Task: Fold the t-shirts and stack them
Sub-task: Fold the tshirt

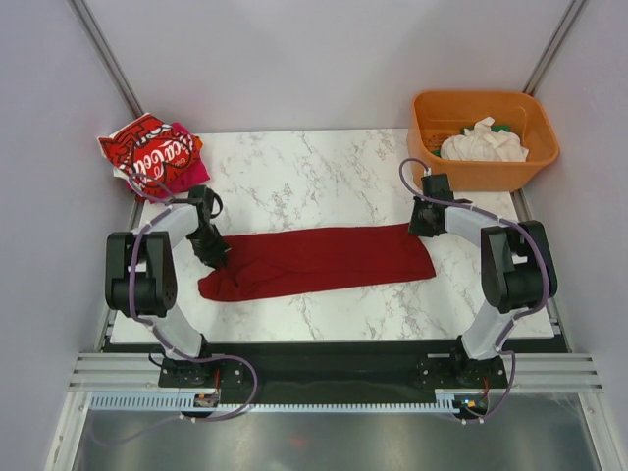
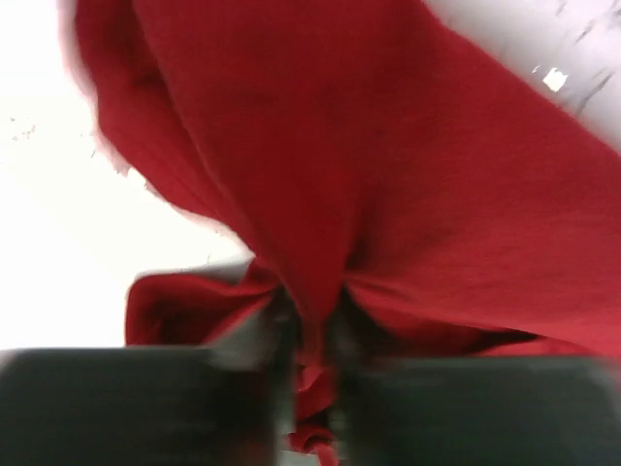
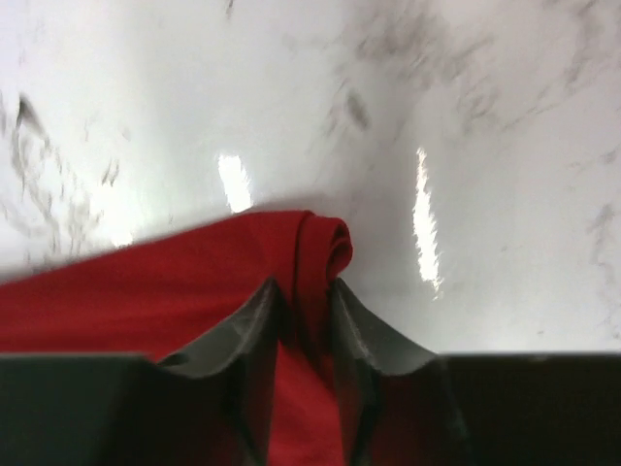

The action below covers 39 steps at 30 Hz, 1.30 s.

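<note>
Top external view shows one container, the orange tub at the far right corner of the desk; in it lies a crumpled white tee with a small bit of something green just behind it. Four tees are in sight. At the far left corner a bright red tee with white lettering lies bunched on top of a magenta tee, the two touching. A dark red tee stretches as one long folded band across the middle of the desk. The fourth is the white one in the tub. There are two arms, one at each end of the band: the left tool is down on its left end and the right tool is at its far right corner. From above, neither grip can be read. The wrist views settle this. The left wrist view, blurred, shows the fingers pressed close on a ridge of dark red cloth gathered between them, the rest of the cloth fanning away over the pale desk. The right wrist view shows its fingers pinching a rolled edge of the same tee, with bare marble beyond.
</note>
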Tool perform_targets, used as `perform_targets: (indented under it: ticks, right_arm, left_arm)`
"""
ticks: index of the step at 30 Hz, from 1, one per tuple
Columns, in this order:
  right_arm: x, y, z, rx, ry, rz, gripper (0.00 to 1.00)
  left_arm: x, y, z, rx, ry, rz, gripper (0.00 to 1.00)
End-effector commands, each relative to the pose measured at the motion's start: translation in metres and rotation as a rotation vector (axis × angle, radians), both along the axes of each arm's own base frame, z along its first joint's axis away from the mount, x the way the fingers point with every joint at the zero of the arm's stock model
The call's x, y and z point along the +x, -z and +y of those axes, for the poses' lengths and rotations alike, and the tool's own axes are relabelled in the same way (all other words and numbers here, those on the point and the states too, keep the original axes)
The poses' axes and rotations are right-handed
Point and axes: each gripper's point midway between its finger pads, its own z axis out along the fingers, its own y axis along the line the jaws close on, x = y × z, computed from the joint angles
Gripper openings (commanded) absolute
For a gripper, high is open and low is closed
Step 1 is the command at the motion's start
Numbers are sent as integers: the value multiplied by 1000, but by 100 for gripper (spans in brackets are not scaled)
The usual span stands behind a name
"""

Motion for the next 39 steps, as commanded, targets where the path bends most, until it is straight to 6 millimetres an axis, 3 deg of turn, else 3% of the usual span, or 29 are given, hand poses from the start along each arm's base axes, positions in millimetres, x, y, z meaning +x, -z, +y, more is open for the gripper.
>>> perform_targets:
  ticks: [1, 2, 3, 5, 6, 8, 9, 10, 11, 12, 13, 14, 15, 16, 17, 18, 19, 21, 22, 24, 25, 30, 32, 33, 35, 36, 37, 39]
  right_arm:
    - [-34, 19, 15, 70, -39, 93, 24]
    - [-37, 18, 18, 89, -45, 93, 5]
    - [-40, 16, 22, 110, -52, 95, 0]
    - [-48, 13, 39, 167, -83, 95, 0]
    - [-53, 4, 55, 181, -125, 72, 0]
    - [-70, 0, 71, 212, -146, 77, 0]
    - [-78, -13, 86, 234, -185, 43, 0]
    - [-93, -8, 87, 250, -169, 65, 0]
    - [-101, -10, 88, 261, -170, 61, 0]
    - [-107, -24, 92, 287, -178, 22, 0]
    - [-113, -28, 92, 300, -178, 11, 0]
    - [-127, -24, 89, 308, -163, 33, 0]
    - [-131, -38, 91, 328, -171, -6, 0]
    - [-141, -36, 88, 332, -166, 1, 0]
    - [-147, -48, 89, 359, -160, -26, 0]
    - [-153, -51, 90, 379, -158, -29, 0]
    - [-164, -48, 92, 409, -154, -9, 0]
    - [-175, -59, 105, 496, -145, -23, 0]
    - [-186, -52, 108, 517, -133, 1, 0]
    - [-198, -66, 135, 637, -129, -40, 0]
    - [-200, -58, 138, 648, -106, -67, 0]
    - [-229, -67, 180, 681, -165, -71, 0]
    - [-235, -77, 197, 694, -191, -83, 0]
    - [-247, -70, 208, 662, -231, -60, 0]
    - [-256, -76, 227, 655, -275, -50, 0]
    - [-268, -65, 236, 608, -313, -24, 0]
    - [-270, -70, 245, 606, -330, -28, 0]
    - [-280, -57, 252, 557, -353, -2, 0]
  left_arm:
    - [3, 16, 20, 79, 0, 38, 4]
    - [9, 14, 17, 62, 5, 24, 2]
    - [13, 11, 17, 63, 6, 12, 2]
    - [26, 6, 15, 71, 14, -17, 2]
    - [47, -5, 16, 72, 13, -69, 2]
    - [70, -8, 3, 71, 50, -97, 2]
    - [99, -24, -4, 70, 63, -164, 2]
    - [113, -29, -8, 72, 106, -188, 2]
    - [120, -20, -24, 4, 137, -159, 2]
    - [150, -39, -36, 2, 169, -233, 2]
    - [164, -43, -42, 4, 190, -252, 2]
    - [174, -41, -49, -6, 209, -251, 2]
    - [202, -45, -61, -19, 233, -292, 2]
    - [213, -42, -68, -24, 250, -293, 2]
    - [222, -41, -74, -27, 258, -293, 2]
    - [250, -40, -89, -58, 281, -335, 2]
    - [262, -41, -97, -75, 292, -358, 2]
    - [296, -45, -126, -160, 331, -442, 2]
    - [306, -50, -137, -194, 346, -477, 2]
    - [329, -65, -176, -313, 423, -600, 2]
    - [334, -58, -188, -349, 440, -620, 3]
    - [350, -57, -229, -433, 509, -742, 9]
    - [360, -61, -238, -466, 524, -800, 11]
    - [363, -65, -239, -471, 527, -824, 13]
    - [371, -69, -243, -473, 538, -873, 15]
    - [373, -72, -243, -473, 540, -885, 16]
    - [374, -72, -243, -472, 546, -892, 17]
    - [377, -76, -243, -461, 551, -912, 18]
